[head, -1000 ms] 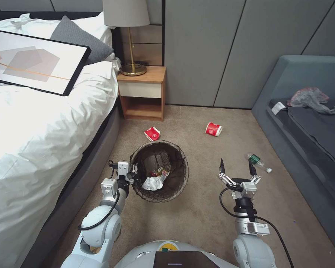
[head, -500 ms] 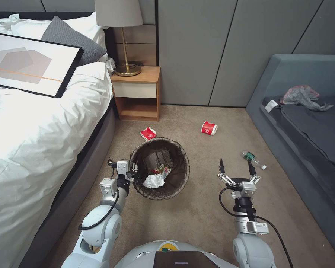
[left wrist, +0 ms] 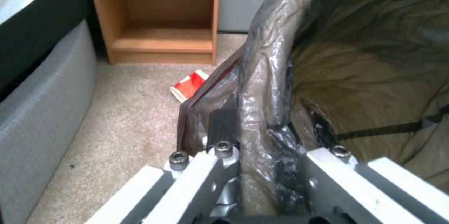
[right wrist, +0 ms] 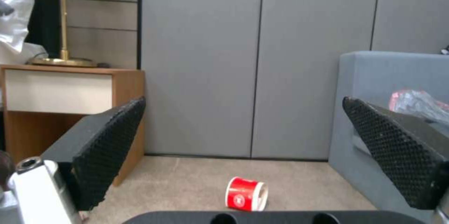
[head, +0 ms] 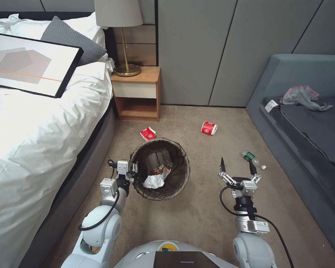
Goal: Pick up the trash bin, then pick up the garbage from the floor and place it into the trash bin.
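Note:
The trash bin (head: 175,182), lined with a dark brown bag, hangs by its rim from my left gripper (head: 134,172), which is shut on that rim (left wrist: 262,87). White tissue (head: 153,181) and wrappers lie inside it. On the carpet lie a crushed red-and-white cup (head: 148,133) just beyond the bin, a second red cup (head: 209,128) on its side farther right, also seen ahead of the right wrist camera (right wrist: 246,194), and a green-labelled clear bottle (head: 252,159). My right gripper (head: 237,166) is open and empty, raised above the floor just left of the bottle.
A bed (head: 33,141) with a framed picture (head: 26,65) runs along the left. A wooden nightstand (head: 137,93) with a lamp stands by the wall. A grey-blue sofa (head: 305,123) holding a crumpled plastic bag (head: 301,95) borders the right. Open carpet lies between.
The whole view shifted left between one second and half a second ago, so the camera moved. Since then nothing has visibly moved; both grippers hold the same pose.

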Robot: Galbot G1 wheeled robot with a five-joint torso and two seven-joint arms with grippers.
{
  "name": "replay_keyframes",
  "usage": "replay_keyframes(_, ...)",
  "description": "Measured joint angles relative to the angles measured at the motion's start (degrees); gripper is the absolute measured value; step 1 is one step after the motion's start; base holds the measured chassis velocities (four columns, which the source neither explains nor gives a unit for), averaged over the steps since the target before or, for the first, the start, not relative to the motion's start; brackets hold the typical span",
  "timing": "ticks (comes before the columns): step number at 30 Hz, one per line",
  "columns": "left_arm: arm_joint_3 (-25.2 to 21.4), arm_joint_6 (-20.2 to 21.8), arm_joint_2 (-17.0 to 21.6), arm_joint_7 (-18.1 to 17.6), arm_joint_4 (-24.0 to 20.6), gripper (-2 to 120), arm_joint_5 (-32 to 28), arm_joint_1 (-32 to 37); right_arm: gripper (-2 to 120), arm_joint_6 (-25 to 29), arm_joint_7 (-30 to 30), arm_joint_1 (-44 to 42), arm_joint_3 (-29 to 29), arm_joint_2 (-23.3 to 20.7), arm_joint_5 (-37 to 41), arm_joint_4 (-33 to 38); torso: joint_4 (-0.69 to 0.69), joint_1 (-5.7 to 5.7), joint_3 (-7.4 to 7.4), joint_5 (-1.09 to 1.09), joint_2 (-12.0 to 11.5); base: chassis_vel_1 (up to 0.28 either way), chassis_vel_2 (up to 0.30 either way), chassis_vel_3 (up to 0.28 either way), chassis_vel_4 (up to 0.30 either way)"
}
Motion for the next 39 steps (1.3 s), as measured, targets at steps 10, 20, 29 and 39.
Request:
replay_keyframes(10, 0.0, 0.0, 0.0, 0.1, 0.0, 0, 0.0, 0.0, 99, -0.3, 0.3, 0.4, 0.1, 0.0, 0.1, -0.2, 0.0, -0.01, 0.0, 0.0, 0.0, -0.071, 0.074, 0.083, -0.074)
replay_keyframes(20, -0.1, -0.1, -0.1, 0.2, 0.2, 0, 0.1, 0.0, 99, -0.1, 0.3, 0.6, 0.5, 0.1, 0.3, -0.8, -0.01, -0.01, 0.0, 0.03, 0.0, -0.202, 0.211, 0.214, -0.224)
replay_keyframes(29, -0.1, -0.1, -0.1, 0.2, 0.1, 0, 0.2, 0.0, 99, 0.9, 0.1, 1.0, 0.7, 0.1, 0.3, -1.3, 0.02, 0.0, 0.02, 0.04, 0.0, -0.294, 0.287, 0.287, -0.28)
replay_keyframes(39, -0.1, -0.1, -0.1, 0.2, 0.1, 0, 0.1, 0.0, 100, 3.2, -0.4, 2.5, 1.5, 0.0, -0.2, -2.0, 0.01, 0.01, 0.02, 0.0, 0.0, -0.177, 0.197, 0.173, -0.18)
